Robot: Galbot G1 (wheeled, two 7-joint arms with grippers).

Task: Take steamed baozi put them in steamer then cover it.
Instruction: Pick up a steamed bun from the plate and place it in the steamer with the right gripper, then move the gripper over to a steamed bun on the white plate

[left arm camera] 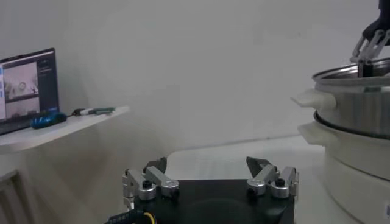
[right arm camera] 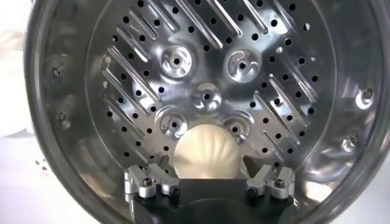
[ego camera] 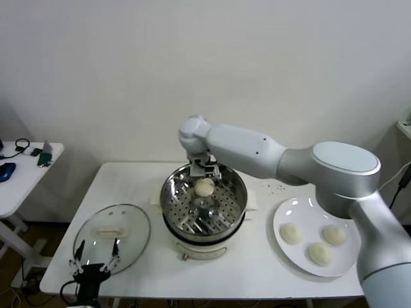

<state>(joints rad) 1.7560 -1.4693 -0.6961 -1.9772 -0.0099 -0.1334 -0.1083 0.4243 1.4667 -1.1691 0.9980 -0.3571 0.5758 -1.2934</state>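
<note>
Right claw (right arm camera: 209, 182) over the far side of the steamer (ego camera: 236, 192), fingers spread wide, pinching nothing. One bun (right arm camera: 204, 153) just below it, lying loose on the holey metal floor near the far wall, between the fingertips but not squeezed. Shiny round pot on a white base with side handles, in the middle of the white table (ego camera: 128, 179). Three more buns (ego camera: 319, 253) on the flat white plate (ego camera: 286, 208), just beside the pot on the right. Glass lid (ego camera: 131, 224) with its white bar handle flat on the table, to the left of the pot, not on it. Left claw (ego camera: 95, 262) low at the near edge by the lid, fingers spread too, holding nothing. Small side table (ego camera: 26, 176) farther off on the left.
</note>
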